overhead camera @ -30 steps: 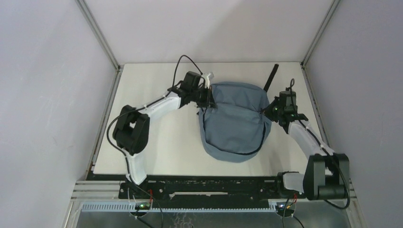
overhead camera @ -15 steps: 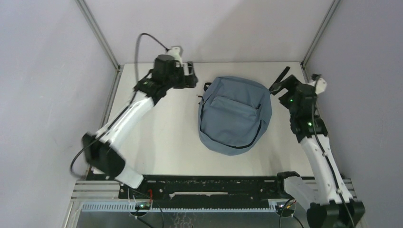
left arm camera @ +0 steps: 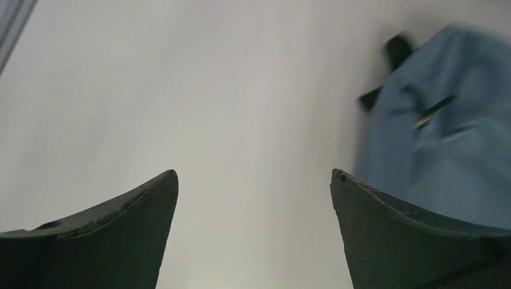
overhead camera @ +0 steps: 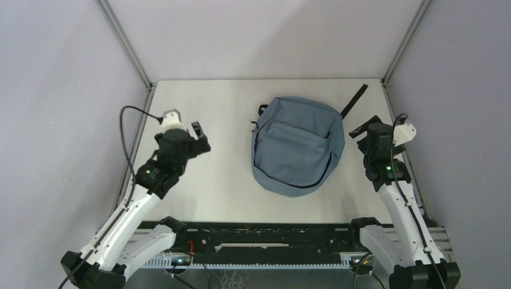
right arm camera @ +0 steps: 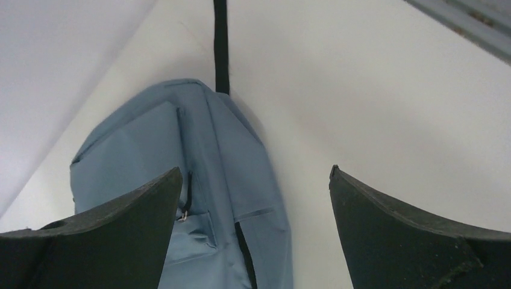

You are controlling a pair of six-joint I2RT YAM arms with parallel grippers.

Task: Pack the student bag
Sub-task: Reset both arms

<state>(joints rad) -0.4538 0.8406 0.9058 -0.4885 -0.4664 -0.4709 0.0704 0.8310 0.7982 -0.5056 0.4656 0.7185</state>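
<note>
Grey-blue student bag (overhead camera: 298, 147) lay flat on table (overhead camera: 223, 180), toward 1 o'clock, zippers apparently closed. Left fingers (left arm camera: 114, 235) at 9 o'clock, right fingers (right arm camera: 398, 229) at 3 o'clock: spread, empty. Packing judged complete; no loose items visible.

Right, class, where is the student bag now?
In the top view, the student bag lies flat on the table, right of centre, nearer the right gripper.
</note>
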